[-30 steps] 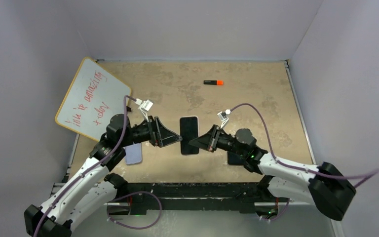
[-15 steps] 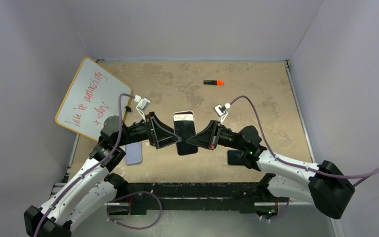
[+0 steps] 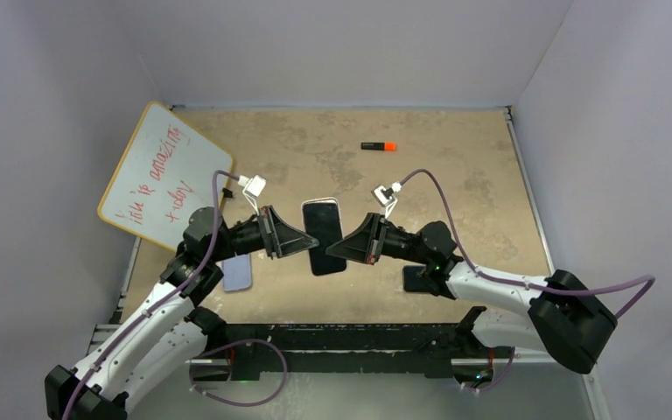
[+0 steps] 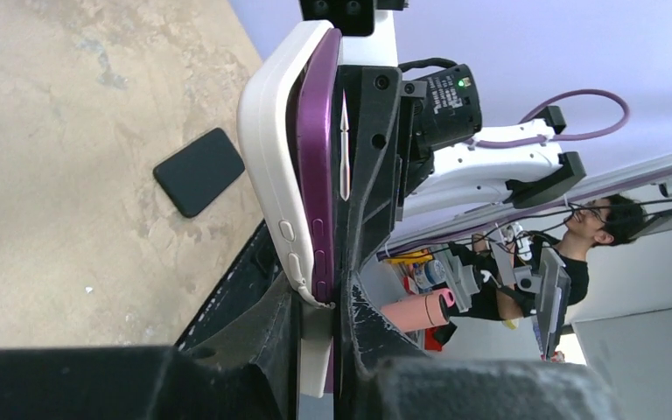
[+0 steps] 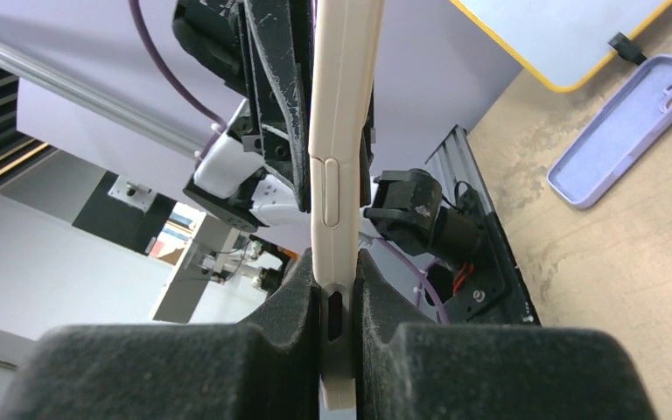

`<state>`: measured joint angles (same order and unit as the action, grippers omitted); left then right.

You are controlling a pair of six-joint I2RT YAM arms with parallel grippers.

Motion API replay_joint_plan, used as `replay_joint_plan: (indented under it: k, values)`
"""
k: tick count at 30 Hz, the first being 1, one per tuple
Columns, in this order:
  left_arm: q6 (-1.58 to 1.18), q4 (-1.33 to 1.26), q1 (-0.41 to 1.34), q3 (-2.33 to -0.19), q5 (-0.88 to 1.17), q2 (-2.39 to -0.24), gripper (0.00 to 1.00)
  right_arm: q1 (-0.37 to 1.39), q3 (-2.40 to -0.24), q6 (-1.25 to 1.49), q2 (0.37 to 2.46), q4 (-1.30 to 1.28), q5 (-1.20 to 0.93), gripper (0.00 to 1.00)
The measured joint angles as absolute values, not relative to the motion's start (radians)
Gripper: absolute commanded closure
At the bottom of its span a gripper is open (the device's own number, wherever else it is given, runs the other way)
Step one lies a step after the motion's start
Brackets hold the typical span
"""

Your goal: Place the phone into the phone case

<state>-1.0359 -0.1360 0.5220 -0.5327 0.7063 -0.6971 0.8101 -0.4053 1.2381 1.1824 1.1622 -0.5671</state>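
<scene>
The phone (image 3: pixel 322 236), dark screen up, hangs above the table between both grippers. In the left wrist view its purple edge (image 4: pixel 322 175) lies against the white phone case (image 4: pixel 267 149), which wraps its back. My left gripper (image 3: pixel 304 248) (image 4: pixel 332 302) is shut on the phone's left side, one finger on the case and one on the screen side. From the right, my right gripper (image 3: pixel 336 249) (image 5: pixel 339 289) is shut on the case's white edge (image 5: pixel 341 131), foam pads (image 5: pixel 385 306) pressing both faces.
A lilac case (image 3: pixel 237 272) (image 5: pixel 630 122) lies on the table under the left arm. A flat black phone-shaped object (image 3: pixel 417 278) (image 4: pixel 199 171) lies under the right arm. A whiteboard (image 3: pixel 162 175) leans at the back left, and a marker (image 3: pixel 378 146) lies farther back.
My left gripper's jaws have gone from open to shut on the phone. The phone has risen slightly and tilted, with my right gripper turning.
</scene>
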Motion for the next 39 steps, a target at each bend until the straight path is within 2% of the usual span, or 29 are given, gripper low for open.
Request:
replay_joint_plan:
  k: [1,5,7,11,16,17,20,21,22,29,30,33,35,39]
  values:
    - [-1.029,-0.113,0.522,-0.537,0.702,-0.701,0.98,0.81,-0.405,1.238,1.186,1.153,-0.567,1.0]
    - [-1.023,-0.072,0.522,-0.548,0.698,-0.704,0.49,0.808,-0.405,1.238,1.187,1.135,-0.567,1.0]
    - [-1.007,-0.056,0.522,-0.548,0.7,-0.697,0.4,0.81,-0.405,1.239,1.184,1.135,-0.556,1.0]
    - [-1.002,-0.036,0.524,-0.548,0.712,-0.682,0.38,0.81,-0.406,1.238,1.184,1.134,-0.512,1.0]
    - [-1.032,-0.109,0.524,-0.509,0.735,-0.679,0.45,0.81,-0.431,1.238,1.2,1.132,-0.488,1.0]
    - [-1.045,-0.126,0.524,-0.492,0.741,-0.679,0.5,0.81,-0.441,1.239,1.208,1.132,-0.485,1.0]
    - [-1.062,-0.13,0.524,-0.469,0.749,-0.679,0.89,0.81,-0.455,1.24,1.232,1.134,-0.474,1.0]
    - [-1.062,-0.122,0.524,-0.468,0.75,-0.679,0.97,0.81,-0.457,1.241,1.241,1.135,-0.467,1.0]
    - [-1.057,-0.113,0.524,-0.468,0.749,-0.678,1.0,0.81,-0.457,1.243,1.249,1.139,-0.466,1.0]
    - [-1.009,0.045,0.524,-0.508,0.697,-0.683,1.0,0.812,-0.455,1.212,1.27,1.118,-0.453,1.0]
    - [-0.999,0.067,0.524,-0.519,0.693,-0.69,0.96,0.812,-0.455,1.204,1.267,1.106,-0.447,1.0]
    - [-0.96,0.125,0.525,-0.555,0.689,-0.719,0.65,0.812,-0.447,1.189,1.261,1.092,-0.434,1.0]
    - [-0.927,0.16,0.532,-0.568,0.673,-0.722,0.51,0.815,-0.44,1.182,1.256,1.092,-0.432,1.0]
    - [-0.892,0.22,0.525,-0.57,0.604,-0.682,0.39,0.81,-0.398,1.148,1.238,1.049,-0.444,1.0]
